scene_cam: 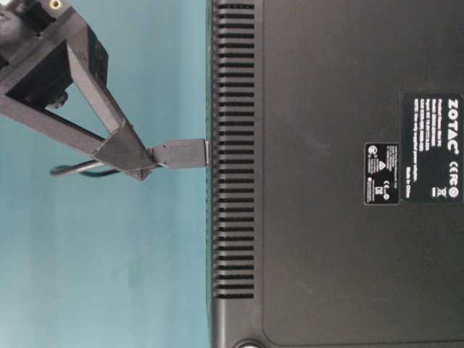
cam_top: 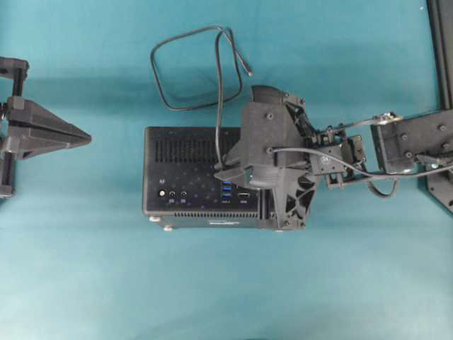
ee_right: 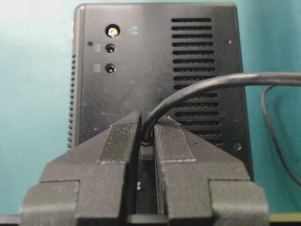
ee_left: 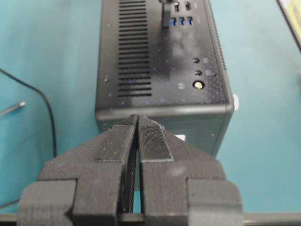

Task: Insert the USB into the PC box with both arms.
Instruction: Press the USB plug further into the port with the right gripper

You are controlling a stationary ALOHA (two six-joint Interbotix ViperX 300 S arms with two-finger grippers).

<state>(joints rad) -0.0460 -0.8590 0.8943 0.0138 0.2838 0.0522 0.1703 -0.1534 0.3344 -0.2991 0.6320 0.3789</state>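
Note:
The black PC box (cam_top: 191, 152) lies in the middle of the table with its port face up. My right gripper (ee_right: 147, 120) hovers over that face, shut on the dark grey USB (scene_cam: 180, 153), and the black cable (ee_right: 211, 82) curves out from between the fingers. In the table-level view the plug's tip meets the PC box (scene_cam: 326, 217) at its face. From the left wrist view the USB (ee_left: 165, 14) stands on the PC box (ee_left: 160, 89) beside the blue ports (ee_left: 181, 21). My left gripper (cam_top: 86, 138) is shut on nothing, left of the box and apart from it.
The cable (cam_top: 170, 64) loops on the table behind the box, and its thin loose end (cam_top: 248, 71) lies near the right arm. The right arm's base frame (cam_top: 440, 49) stands at the far right edge. A teal cloth covers the table.

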